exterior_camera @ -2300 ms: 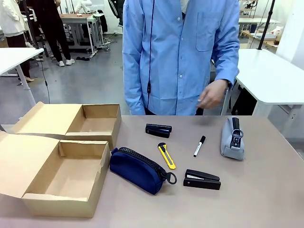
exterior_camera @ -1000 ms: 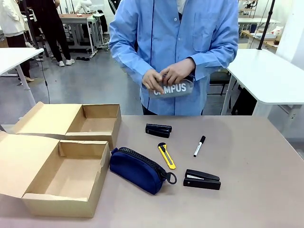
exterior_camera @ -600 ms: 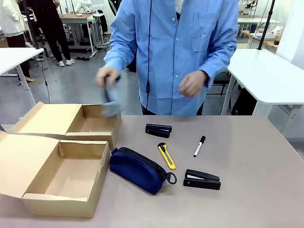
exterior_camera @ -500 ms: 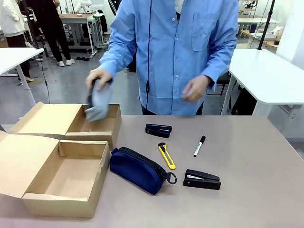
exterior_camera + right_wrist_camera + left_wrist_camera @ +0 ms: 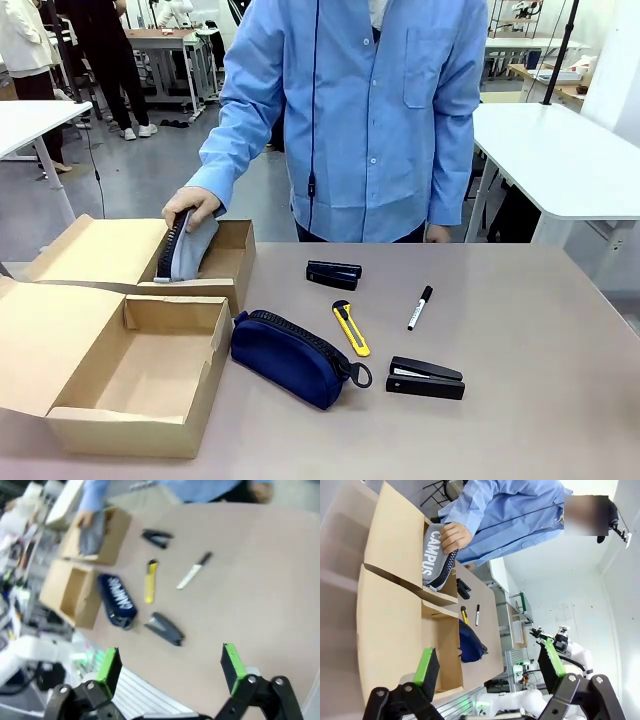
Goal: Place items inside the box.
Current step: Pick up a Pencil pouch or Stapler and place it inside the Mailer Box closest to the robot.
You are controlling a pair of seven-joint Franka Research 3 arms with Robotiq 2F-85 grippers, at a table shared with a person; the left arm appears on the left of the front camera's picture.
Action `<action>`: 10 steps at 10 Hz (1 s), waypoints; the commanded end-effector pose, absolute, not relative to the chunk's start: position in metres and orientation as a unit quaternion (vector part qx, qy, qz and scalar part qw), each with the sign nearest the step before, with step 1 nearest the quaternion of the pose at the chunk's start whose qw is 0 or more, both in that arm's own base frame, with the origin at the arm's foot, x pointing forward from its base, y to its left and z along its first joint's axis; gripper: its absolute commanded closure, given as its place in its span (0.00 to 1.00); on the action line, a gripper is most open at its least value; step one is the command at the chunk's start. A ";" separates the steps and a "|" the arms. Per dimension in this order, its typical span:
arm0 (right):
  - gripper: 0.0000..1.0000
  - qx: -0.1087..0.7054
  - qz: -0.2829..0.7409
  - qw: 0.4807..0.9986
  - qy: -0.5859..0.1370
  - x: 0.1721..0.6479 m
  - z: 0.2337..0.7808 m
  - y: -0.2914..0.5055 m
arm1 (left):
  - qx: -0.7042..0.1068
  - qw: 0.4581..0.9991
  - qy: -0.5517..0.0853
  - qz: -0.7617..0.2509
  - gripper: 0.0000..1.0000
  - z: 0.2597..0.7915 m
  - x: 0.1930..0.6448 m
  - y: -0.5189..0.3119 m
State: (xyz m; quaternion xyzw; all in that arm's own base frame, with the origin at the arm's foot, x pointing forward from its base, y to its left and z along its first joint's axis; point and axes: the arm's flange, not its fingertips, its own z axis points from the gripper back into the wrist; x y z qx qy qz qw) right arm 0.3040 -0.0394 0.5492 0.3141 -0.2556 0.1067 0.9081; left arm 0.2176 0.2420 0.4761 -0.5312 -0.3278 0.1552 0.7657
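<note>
Person's hand [image 5: 190,205] lowering a grey "CAMPUS" pouch [image 5: 188,250] into the far box [image 5: 246,256] at the table's [image 5: 560,400] far-left corner.
The pouch stands on edge, seemingly not fully down. Navy pouch [image 5: 290,358], knife [image 5: 351,328] and marker [image 5: 420,307] lie mid-table. Left gripper [image 5: 487,655] and right gripper [image 5: 170,655] gape wide, empty.

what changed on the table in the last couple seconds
The person's hand took the grey pouch from the table's right side, carried it to the robot's left and now grips it inside the far box. The navy pouch, yellow knife, far stapler, near stapler, marker and near box stayed put.
</note>
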 end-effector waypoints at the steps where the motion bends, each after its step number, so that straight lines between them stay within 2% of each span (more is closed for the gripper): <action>1: 0.00 0.325 0.211 0.896 -0.217 0.309 0.500 0.074 | -0.535 0.759 -0.341 0.145 0.00 0.478 0.218 0.242; 3: 0.00 0.294 0.295 0.894 -0.166 0.310 0.475 0.182 | -0.535 0.759 -0.341 0.145 0.00 0.478 0.218 0.242; 5: 0.00 0.280 0.354 0.883 -0.131 0.287 0.447 0.250 | -0.535 0.759 -0.341 0.145 0.00 0.478 0.218 0.242; 7: 0.00 0.276 0.321 0.895 -0.142 0.263 0.427 0.279 | -0.535 0.759 -0.341 0.145 0.00 0.478 0.218 0.242; 8: 0.00 0.275 0.370 0.881 -0.112 0.277 0.449 0.272 | -0.535 0.759 -0.341 0.145 0.00 0.478 0.218 0.242; 10: 0.00 0.275 0.370 0.881 -0.112 0.277 0.449 0.272 | -0.535 0.759 -0.341 0.145 0.00 0.478 0.218 0.242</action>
